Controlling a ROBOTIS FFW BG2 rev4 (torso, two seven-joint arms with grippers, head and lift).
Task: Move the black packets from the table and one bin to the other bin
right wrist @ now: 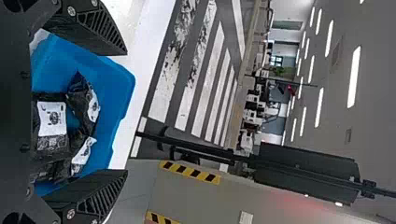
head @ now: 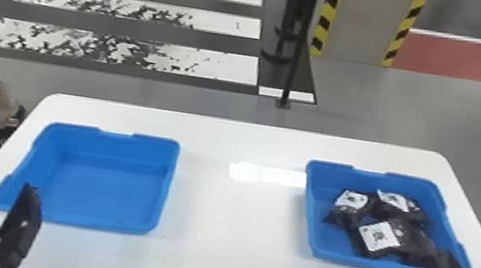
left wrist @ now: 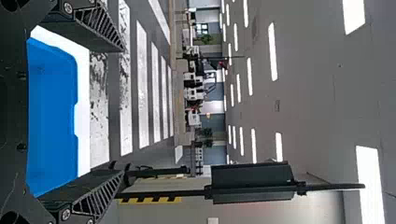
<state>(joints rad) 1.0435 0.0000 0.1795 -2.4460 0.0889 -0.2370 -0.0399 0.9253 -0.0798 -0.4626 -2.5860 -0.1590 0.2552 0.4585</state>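
Right gripper (head: pixel 443 256) comes in at the right side of the head view, with its tip over the near right part of the right blue bin (head: pixel 325 242). That bin has at least 3 black packets in it, piled close together, with white labels (head: pixel 379 236) on them. The closest black packet (head: pixel 413 241) is well below the tip of the right gripper, and they don't touch. Left gripper (head: pixel 29 189) is at the left side, over the near left part of the left blue bin (head: pixel 111 185). It is well apart from the packets. Both bins sit on the white table (head: pixel 235 225), with a wide bit of table between them.

From the left wrist view, the 2 black fingers (left wrist: pixel 100 193) of the left gripper are wide apart and hold nothing. The left blue bin shows between them, and big white stripes (left wrist: pixel 142 84) are on the floor past the table.

From the right wrist view, the 2 fingers of the right gripper are wide apart too, with nothing pinched. Black packets lie in the blue bin, in the space seen between the 2 fingers. 1 of them has its white label facing the camera.
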